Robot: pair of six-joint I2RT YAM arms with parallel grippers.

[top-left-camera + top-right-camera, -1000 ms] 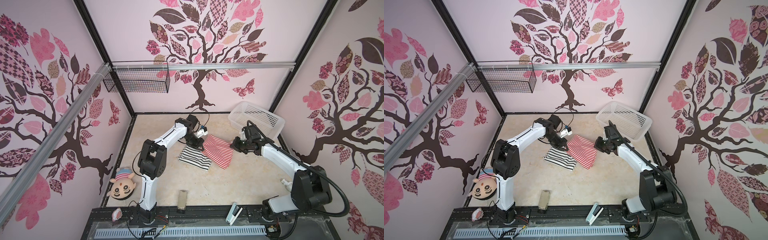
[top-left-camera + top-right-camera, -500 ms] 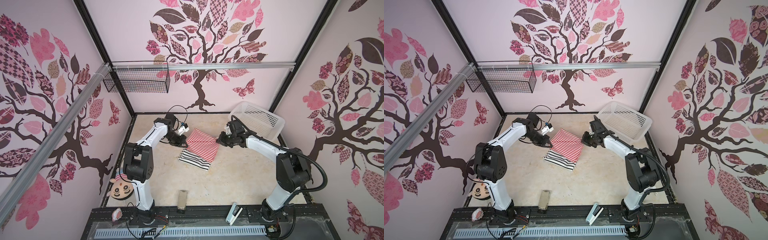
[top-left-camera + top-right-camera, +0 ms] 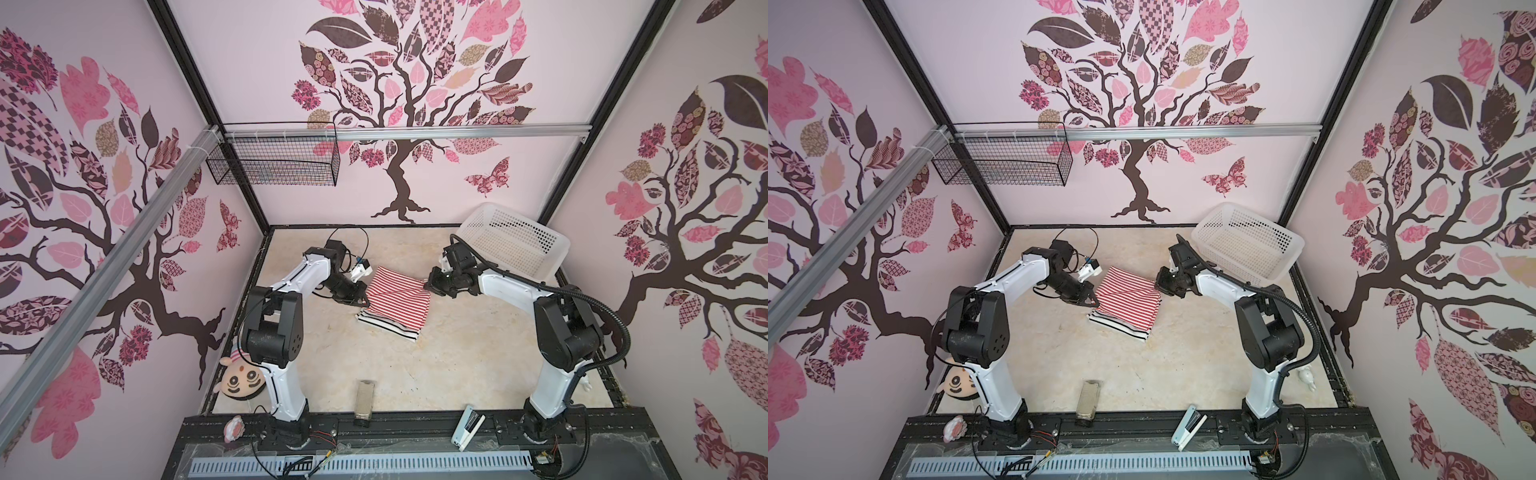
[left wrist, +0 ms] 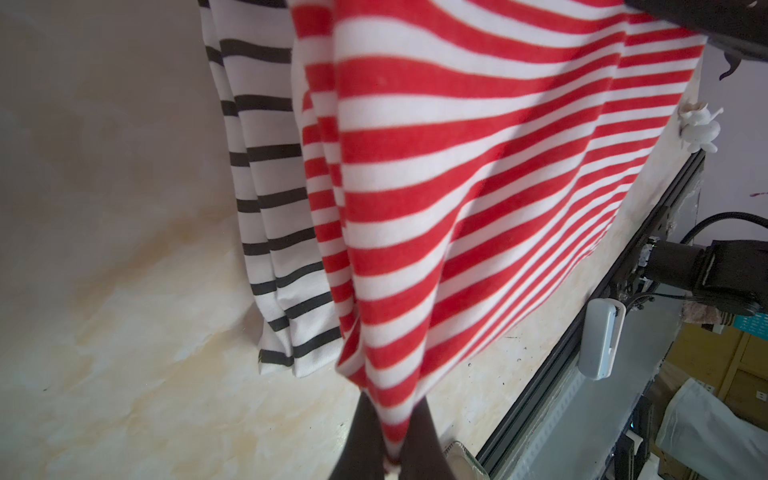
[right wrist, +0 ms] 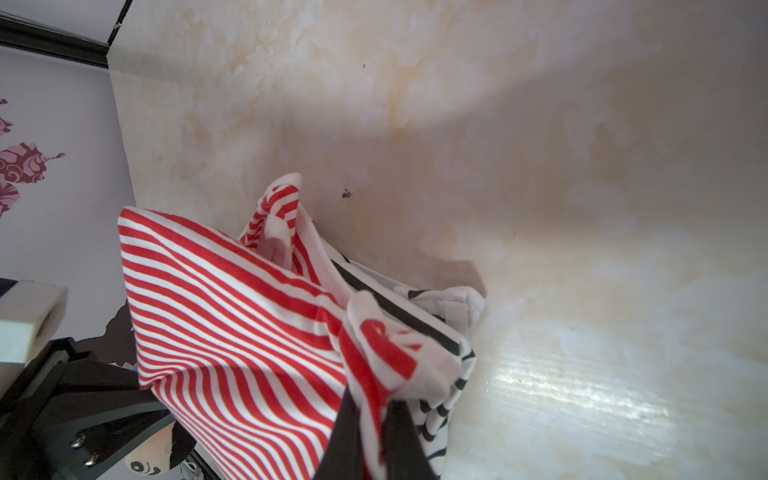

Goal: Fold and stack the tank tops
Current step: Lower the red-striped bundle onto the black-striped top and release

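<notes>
Marbled table (image 3: 332, 365), mid-back: red top (image 3: 399, 293) stretched over folded black top (image 3: 386, 326), left fingers (image 4: 361, 440) and right fingers (image 5: 340, 436) each pinching a red corner. Risk: uneven release bunches it; black fabric near right fingers could snag, dragging its fold open.

Two cameras mounted high, side by side, look down from the near edge over my whole tabletop (image 3: 478, 353); both top views share almost the same scene. My left wrist camera sits close behind my left pincer (image 4: 392, 415), facing right across the red-and-white tank top (image 4: 457, 187). My right wrist camera sits equally close behind my right pincer (image 5: 372, 415) and faces left over the same cloth.
</notes>
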